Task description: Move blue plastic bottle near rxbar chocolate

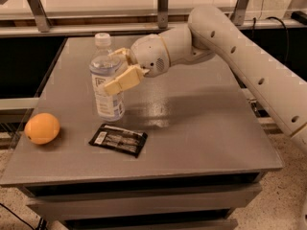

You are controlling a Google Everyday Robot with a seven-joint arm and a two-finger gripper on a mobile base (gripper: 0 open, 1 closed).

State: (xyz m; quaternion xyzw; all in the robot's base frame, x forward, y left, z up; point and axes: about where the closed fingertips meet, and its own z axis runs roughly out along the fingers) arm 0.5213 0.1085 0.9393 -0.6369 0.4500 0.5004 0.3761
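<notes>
Standing upright on the table point(216, 128), the bottle point(106, 80) sits in the left half of the top, its base on the surface, white cap up, label facing the camera. Clear plastic, faint blue tint. The gripper point(112, 71) is clamped on the bottle at mid-height: one tan finger point(122, 82) crosses the front of the label, the other shows behind the bottle's shoulder, so the bottle is between them and held. The bar point(118, 139) lies flat just in front of the bottle and slightly to its right, near but not touching; black wrapper, pale lettering, white barcode patch at its left end, long side running roughly left to right and a little skewed. An orange point(42, 128) rests near the table's left edge, well apart from the bar and to the left of the bottle. The arm point(249, 66) comes in from the right side of the view, white, crossing above the table's far right part, and casts a shadow on the grey top below it.
</notes>
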